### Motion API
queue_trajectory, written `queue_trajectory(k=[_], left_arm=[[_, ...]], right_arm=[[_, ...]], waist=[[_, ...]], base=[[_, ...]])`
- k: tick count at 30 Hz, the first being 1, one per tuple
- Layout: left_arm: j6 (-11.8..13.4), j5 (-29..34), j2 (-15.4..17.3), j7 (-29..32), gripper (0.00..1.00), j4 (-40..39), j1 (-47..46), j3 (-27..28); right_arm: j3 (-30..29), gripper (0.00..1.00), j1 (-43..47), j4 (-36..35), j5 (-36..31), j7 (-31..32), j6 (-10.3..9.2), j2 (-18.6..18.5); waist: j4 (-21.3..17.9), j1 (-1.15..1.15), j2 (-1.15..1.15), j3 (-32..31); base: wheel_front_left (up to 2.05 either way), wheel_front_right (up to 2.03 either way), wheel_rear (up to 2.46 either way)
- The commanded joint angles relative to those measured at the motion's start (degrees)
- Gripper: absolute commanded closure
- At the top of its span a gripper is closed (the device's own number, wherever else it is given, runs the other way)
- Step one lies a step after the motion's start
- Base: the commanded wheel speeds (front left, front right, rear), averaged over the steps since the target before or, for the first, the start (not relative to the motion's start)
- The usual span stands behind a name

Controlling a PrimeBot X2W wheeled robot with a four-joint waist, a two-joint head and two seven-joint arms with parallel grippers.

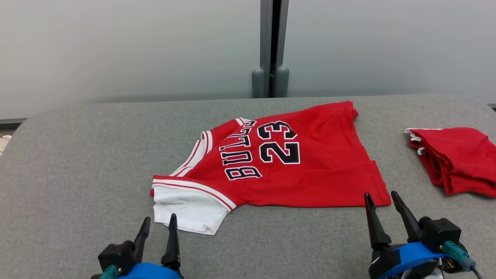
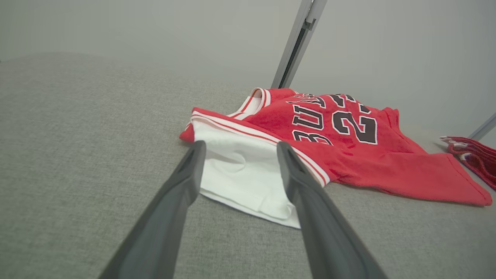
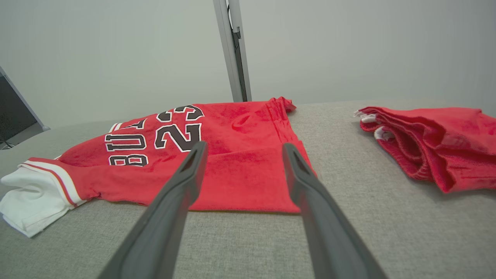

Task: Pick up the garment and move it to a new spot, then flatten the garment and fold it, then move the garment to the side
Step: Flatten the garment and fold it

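Jersey [image 1: 286, 170] lies near the middle of the grey table [image 1: 77, 155], just beyond both grippers. Its long axis runs left to right, with the collar and sleeve [image 1: 186, 211] at the left end and the hem at the right. The left gripper [image 1: 160, 217] sits just on the near side of the white sleeve. The right gripper [image 1: 380, 193] sits at the hem's near corner, though I cannot tell whether it touches. Each arm thus faces its own end of the near edge, and neither is plainly nearer. Both have their fingers fully parted and hold nothing.

The cloth is red, with "BULLS 23" in black outlined in white, reading sideways. The sleeve is white with red-striped trim and slightly bunched. The body is mostly flat with shallow creases, and its far right corner is puckered. Only one sleeve shows, so its far side looks tucked under. A red folded pile [image 1: 453, 159] lies well apart on the right.
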Motion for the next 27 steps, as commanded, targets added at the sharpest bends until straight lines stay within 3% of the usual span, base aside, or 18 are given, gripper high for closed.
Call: queue_trajectory(k=[1, 9, 19, 20, 21, 22, 27], left_arm=[[0.7, -0.3, 0.4, 0.8, 0.00, 0.8, -1.2, 0.5], [2.5, -1.0, 3.2, 9.1, 0.00, 8.0, -7.0, 1.4], [1.1, -2.3, 4.8, 16.1, 0.00, 16.5, -13.7, 0.5], [0.8, -2.4, 4.7, 16.5, 0.53, 17.1, -13.8, 0.3], [0.5, -2.5, 4.6, 16.5, 0.72, 17.6, -14.1, 0.1], [0.3, -2.7, 4.4, 16.2, 0.98, 17.8, -14.3, 0.0], [-0.4, -2.8, 4.4, 14.5, 1.00, 17.7, -14.9, -0.8]], right_arm=[[0.1, 0.00, -0.6, 0.0, 0.4, -0.3, 0.01, 0.0], [0.5, 0.00, -1.8, 1.4, 0.3, -0.3, 0.01, 0.0], [0.5, 0.00, -3.7, 3.4, -0.8, -0.3, 0.01, 0.0], [0.2, 0.00, -3.9, 3.9, -1.0, -0.3, 0.01, 0.0], [-0.2, 0.00, -4.0, 4.5, -1.2, -0.3, 0.01, 0.0], [-0.8, 0.00, -4.4, 5.2, -1.5, -0.2, 0.01, 0.0], [-6.3, 0.00, -6.8, 8.8, -5.4, 3.2, 0.01, 0.0]], waist=[[0.0, 0.01, 0.00, 0.3], [-0.9, 0.01, 0.00, 2.7], [-3.0, 0.01, 0.00, 6.3], [-3.1, 0.01, 0.00, 6.5], [-3.2, 0.01, 0.00, 6.6], [-3.2, 0.01, 0.00, 6.8], [-2.6, 0.01, 0.00, 7.1]], base=[[0.00, 0.00, 0.00], [0.00, 0.00, 0.00], [0.00, 0.00, 0.00], [0.00, 0.00, 0.00], [0.00, 0.00, 0.00], [0.00, 0.00, 0.00], [0.00, 0.00, 0.00]])
